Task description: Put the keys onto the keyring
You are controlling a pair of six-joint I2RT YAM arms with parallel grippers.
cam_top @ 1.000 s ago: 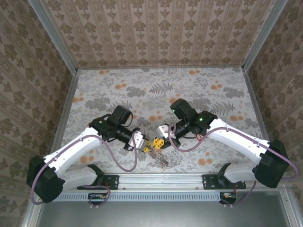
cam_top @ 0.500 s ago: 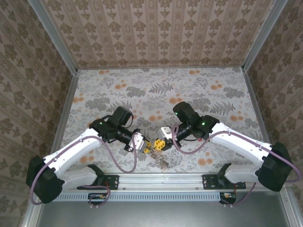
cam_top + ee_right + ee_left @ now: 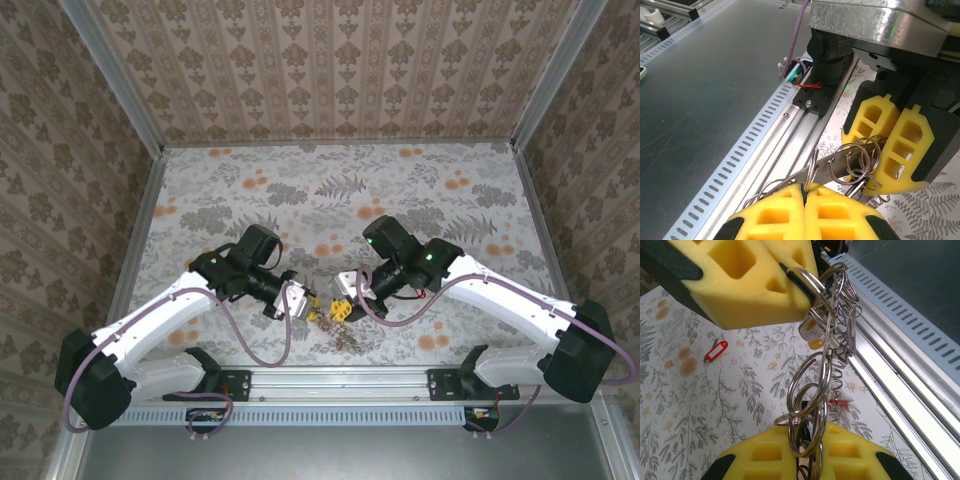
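keyring (image 3: 826,375) pinched: left gripper (image 3: 809,440), right gripper (image 3: 804,192) | keys (image 3: 840,167) tangled, indistinct

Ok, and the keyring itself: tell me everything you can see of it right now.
The keyring is a bunch of thin, shiny silver-grey wire rings of different widths, threaded through holes along a flat metal strip. It is stretched between both shut tools: the right tool pinches one ring, the left tool the strip's end. A small silvery key with an amber tint dangles from it. It seems lifted above the patterned table, near the metal rail.
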